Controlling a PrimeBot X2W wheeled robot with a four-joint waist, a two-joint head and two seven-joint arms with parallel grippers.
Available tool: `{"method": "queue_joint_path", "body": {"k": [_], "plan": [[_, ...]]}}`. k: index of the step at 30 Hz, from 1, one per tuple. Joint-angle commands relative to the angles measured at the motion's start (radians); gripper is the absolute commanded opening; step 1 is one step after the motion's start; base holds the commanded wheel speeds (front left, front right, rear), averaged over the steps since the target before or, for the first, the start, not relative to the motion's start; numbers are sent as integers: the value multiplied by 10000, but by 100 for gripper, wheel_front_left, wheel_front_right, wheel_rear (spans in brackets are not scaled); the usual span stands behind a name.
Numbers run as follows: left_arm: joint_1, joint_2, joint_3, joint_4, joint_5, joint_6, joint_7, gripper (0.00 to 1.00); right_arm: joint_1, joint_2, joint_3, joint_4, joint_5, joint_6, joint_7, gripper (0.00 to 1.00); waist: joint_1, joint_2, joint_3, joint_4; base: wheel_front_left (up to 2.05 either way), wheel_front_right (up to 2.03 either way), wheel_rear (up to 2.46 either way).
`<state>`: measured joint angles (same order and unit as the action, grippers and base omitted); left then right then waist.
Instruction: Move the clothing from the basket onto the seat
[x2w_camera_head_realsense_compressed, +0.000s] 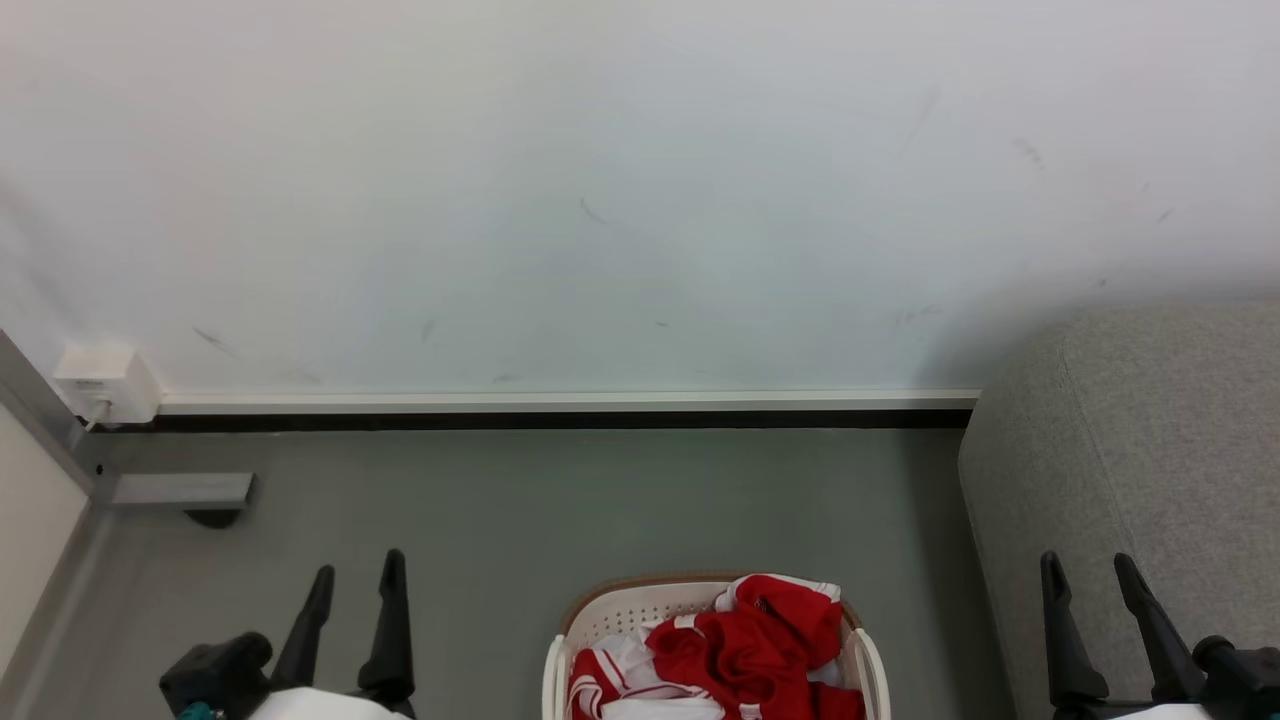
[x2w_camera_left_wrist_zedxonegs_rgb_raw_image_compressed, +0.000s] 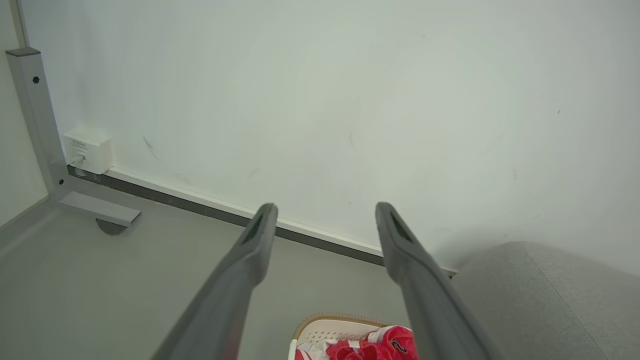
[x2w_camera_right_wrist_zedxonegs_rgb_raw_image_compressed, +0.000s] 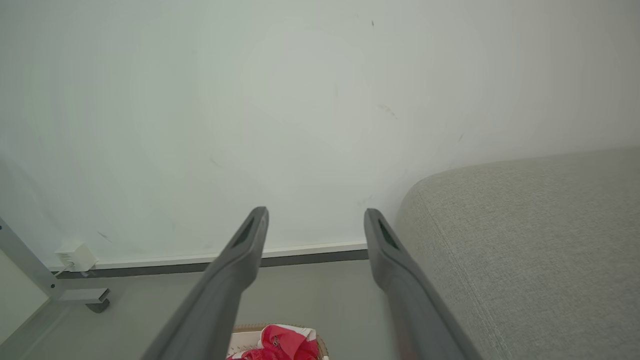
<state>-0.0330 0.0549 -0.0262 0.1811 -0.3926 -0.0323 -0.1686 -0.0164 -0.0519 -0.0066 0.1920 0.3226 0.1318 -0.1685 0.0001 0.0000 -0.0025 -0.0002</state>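
Observation:
Red and white clothing (x2w_camera_head_realsense_compressed: 740, 645) lies heaped in the white perforated basket (x2w_camera_head_realsense_compressed: 610, 612) with a brown rim, on the floor at the bottom centre of the head view. The clothing (x2w_camera_left_wrist_zedxonegs_rgb_raw_image_compressed: 375, 347) and basket (x2w_camera_left_wrist_zedxonegs_rgb_raw_image_compressed: 330, 327) also peek in at the bottom of the left wrist view, and the clothing (x2w_camera_right_wrist_zedxonegs_rgb_raw_image_compressed: 280, 342) in the right wrist view. The grey fabric seat (x2w_camera_head_realsense_compressed: 1130, 450) rises at the right. My left gripper (x2w_camera_head_realsense_compressed: 357, 573) stands open at lower left, apart from the basket. My right gripper (x2w_camera_head_realsense_compressed: 1087, 572) stands open at lower right, in front of the seat. Both hold nothing.
A white wall with a skirting board (x2w_camera_head_realsense_compressed: 560, 405) runs behind the grey floor. At the left are a white wall box (x2w_camera_head_realsense_compressed: 105, 385) and a grey metal frame foot (x2w_camera_head_realsense_compressed: 180, 492). Bare floor lies between the basket and the wall.

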Motion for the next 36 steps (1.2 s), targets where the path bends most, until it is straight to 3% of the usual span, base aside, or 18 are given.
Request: {"method": "queue_joint_path", "body": {"k": [1, 16, 36], "plan": [[36, 130, -8, -126, 284, 49, -121, 100, 60, -62, -29, -30, -287, -13, -123, 100, -1, 0, 2, -8, 0, 0, 0], [187, 152, -22, 83, 1406, 99, -420, 100, 183, -20, -195, 128, -1020, -16, -420, 100, -1, 0, -5, -38, 0, 0, 0], [325, 46, 43, 426, 2874, -178, -829, 100, 381, 6, -252, 551, -1836, -19, -832, 100, -1, 0, -26, -39, 0, 0, 0]]}}
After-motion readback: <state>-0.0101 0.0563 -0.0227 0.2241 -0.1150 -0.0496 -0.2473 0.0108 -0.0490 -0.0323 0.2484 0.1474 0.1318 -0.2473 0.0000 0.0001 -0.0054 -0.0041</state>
